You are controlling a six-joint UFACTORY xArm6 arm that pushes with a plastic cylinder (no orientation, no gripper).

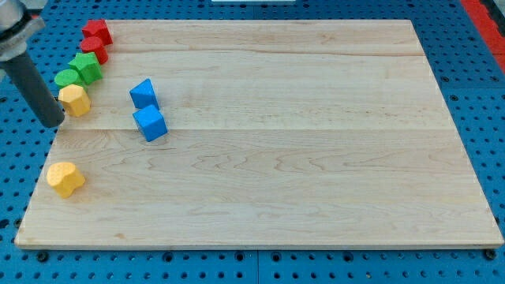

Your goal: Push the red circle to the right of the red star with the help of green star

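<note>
Two red blocks lie at the board's top left corner: the upper one point(98, 31) looks like the red star and the lower one point(94, 50) like the red circle, touching it. Just below them sits a green star-like block point(86, 67) with a rounder green block point(67, 77) at its lower left. My dark rod comes down from the view's top left, and my tip point(54, 123) rests at the board's left edge. It is below and left of the green blocks and beside a yellow block point(75, 100).
Two blue blocks point(144, 93) point(149, 123) sit close together to the right of the yellow block. A second yellow block point(65, 179) lies near the board's lower left. The wooden board point(276, 158) rests on a blue perforated table.
</note>
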